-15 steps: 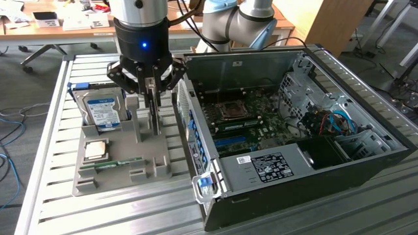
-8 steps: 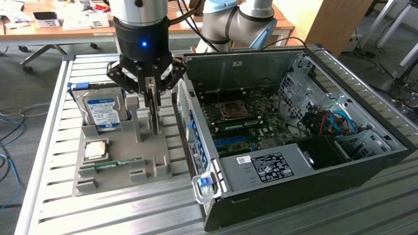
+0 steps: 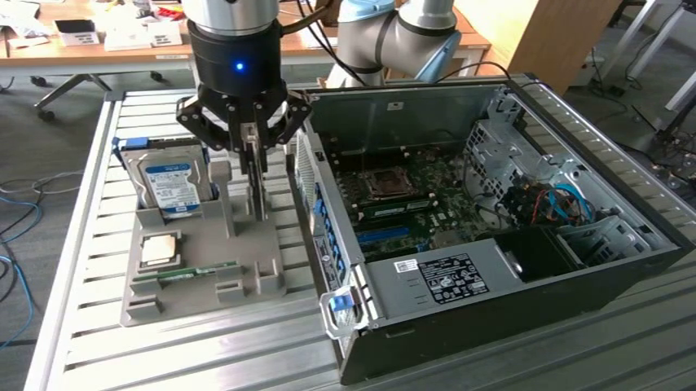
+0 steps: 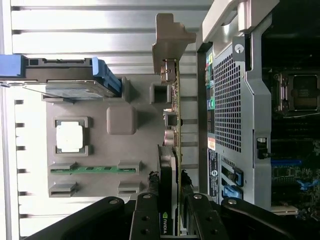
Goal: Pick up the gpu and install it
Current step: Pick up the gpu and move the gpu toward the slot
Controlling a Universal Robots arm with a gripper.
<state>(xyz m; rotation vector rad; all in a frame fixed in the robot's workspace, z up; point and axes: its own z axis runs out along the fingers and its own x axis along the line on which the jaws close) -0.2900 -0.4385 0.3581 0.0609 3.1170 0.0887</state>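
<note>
The gpu (image 4: 176, 95), stood on edge, is clamped by the end effector (image 3: 253, 151) directly above it, over the tray (image 3: 196, 287) and just beside the case (image 3: 609, 269).

A slatted aluminium counter (image 3: 163, 358) (image 4: 100, 30) spans the foreground, its ribs bright under even light. Around it lies a grey floor (image 3: 55, 138), with blue cables (image 3: 13, 204) looping at the exterior view's left. Behind stands a wooden desk (image 3: 109, 50) carrying white boxes (image 3: 130, 32), with a wheeled base (image 3: 65, 88) under it. At the exterior view's right stands a pale wooden cabinet (image 3: 544, 32), with metal legs (image 3: 653, 41) beyond it.
</note>
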